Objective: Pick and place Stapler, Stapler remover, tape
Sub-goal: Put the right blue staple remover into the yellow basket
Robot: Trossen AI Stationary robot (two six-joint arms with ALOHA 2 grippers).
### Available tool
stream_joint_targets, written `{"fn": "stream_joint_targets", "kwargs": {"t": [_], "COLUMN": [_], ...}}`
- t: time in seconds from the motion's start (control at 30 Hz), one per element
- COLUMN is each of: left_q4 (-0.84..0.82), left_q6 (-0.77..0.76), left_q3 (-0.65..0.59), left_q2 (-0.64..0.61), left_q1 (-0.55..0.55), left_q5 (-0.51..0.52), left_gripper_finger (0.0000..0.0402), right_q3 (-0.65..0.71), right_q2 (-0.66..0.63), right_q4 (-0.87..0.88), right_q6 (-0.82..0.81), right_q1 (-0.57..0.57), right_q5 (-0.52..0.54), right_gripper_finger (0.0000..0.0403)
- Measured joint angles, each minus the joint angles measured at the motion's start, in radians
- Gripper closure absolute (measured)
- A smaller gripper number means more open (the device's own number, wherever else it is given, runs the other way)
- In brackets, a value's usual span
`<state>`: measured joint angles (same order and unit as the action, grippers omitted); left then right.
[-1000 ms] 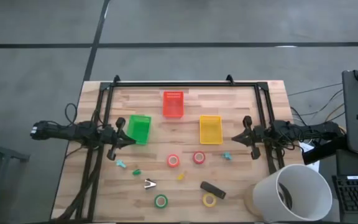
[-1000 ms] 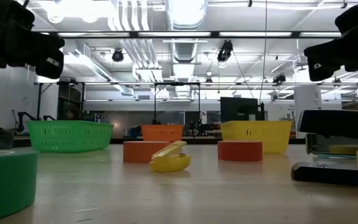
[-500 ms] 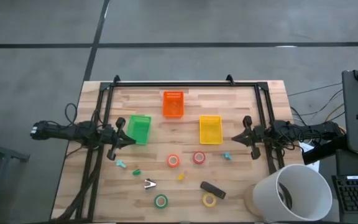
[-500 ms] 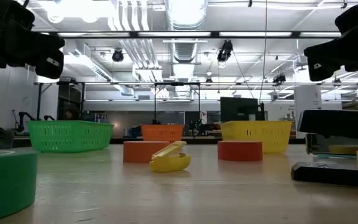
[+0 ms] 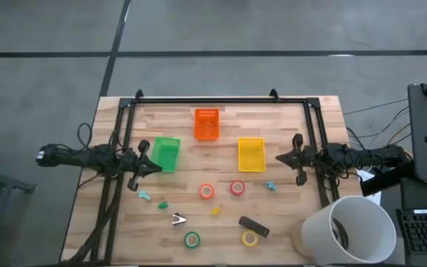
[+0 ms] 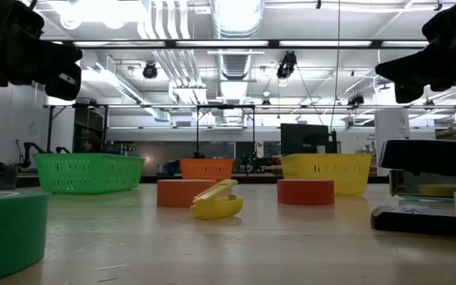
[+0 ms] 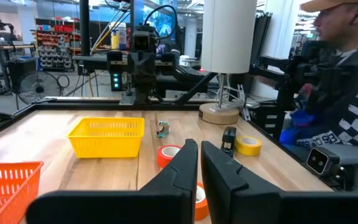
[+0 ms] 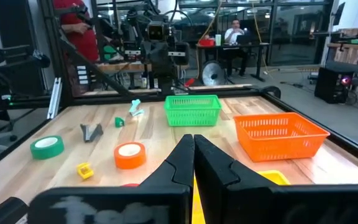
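Slatted wood table (image 5: 176, 245); ring-shaped tape (image 5: 207, 192); oblong black stapler (image 5: 254, 225).

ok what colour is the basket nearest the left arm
Green; the basket shows best in the high view.

four tape rolls (image 5: 207, 191), three baskets (image 5: 250, 154), one stapler (image 5: 254, 225)

Two dark, cable-wrapped arms, each ending in black claw fingers (image 7: 182, 174).
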<state>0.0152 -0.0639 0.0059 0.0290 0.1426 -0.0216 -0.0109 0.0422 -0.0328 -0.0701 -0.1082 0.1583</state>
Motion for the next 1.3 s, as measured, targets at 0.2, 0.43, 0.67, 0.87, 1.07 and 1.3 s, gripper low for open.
{"fn": "stream_joint_targets", "kwargs": {"t": [0.2,0.43,0.67,0.87,1.07,1.3], "left_q4": [0.0,0.0,0.0,0.0,0.0,0.0], "left_q6": [0.0,0.0,0.0,0.0,0.0,0.0], "left_q3": [0.0,0.0,0.0,0.0,0.0,0.0], "left_q2": [0.0,0.0,0.0,0.0,0.0,0.0], "left_q1": [0.0,0.0,0.0,0.0,0.0,0.0], "left_q5": [0.0,0.0,0.0,0.0,0.0,0.0], "left_gripper_finger": [0.0378,0.0378,0.0378,0.0378,0.0378,0.0378], "right_q3": [0.0,0.0,0.0,0.0,0.0,0.0], "right_q2": [0.0,0.0,0.0,0.0,0.0,0.0], "right_q4": [0.0,0.0,0.0,-0.003,-0.033,-0.085], "right_q6": [0.002,0.0,0.002,-0.061,-0.284,-0.458], "right_q1": [0.0,0.0,0.0,0.0,0.0,-0.001], "right_q5": [0.0,0.0,0.0,-0.003,0.001,-0.094], "right_gripper_finger": [0.0394,0.0394,0.0394,0.0394,0.0394,0.0394]}}
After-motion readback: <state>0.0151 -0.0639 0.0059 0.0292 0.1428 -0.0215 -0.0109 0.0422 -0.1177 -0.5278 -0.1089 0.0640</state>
